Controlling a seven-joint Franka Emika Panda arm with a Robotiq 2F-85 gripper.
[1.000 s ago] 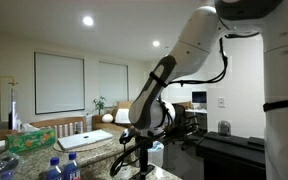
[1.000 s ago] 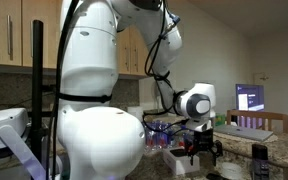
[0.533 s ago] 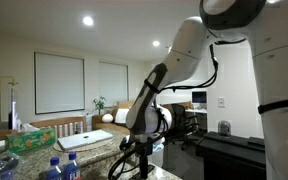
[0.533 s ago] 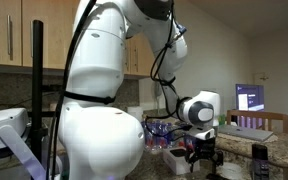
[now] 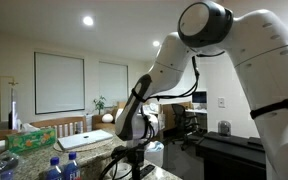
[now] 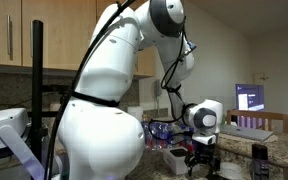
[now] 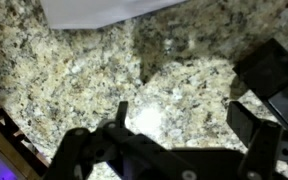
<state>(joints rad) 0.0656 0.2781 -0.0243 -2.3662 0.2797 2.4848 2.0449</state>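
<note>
Speckled granite fills the wrist view: the mottled stone bench [image 7: 74, 80] lies bare beneath the black gripper [image 7: 174, 120], whose jaws stand released and empty. A white box's edge [image 7: 104, 10] is seen at twelve o'clock, untouched, well clear of the jaws.

A speckled granite counter [image 7: 74, 70] fills the wrist view. In an exterior view, two windows with pale blinds drawn [image 5: 60, 83] sit in a white wall under round ceiling lights [image 5: 88, 20]; in an exterior view, wooden cabinets [image 6: 9, 35] hang high and a lit monitor [image 6: 250, 98] glows beside a wall
</note>
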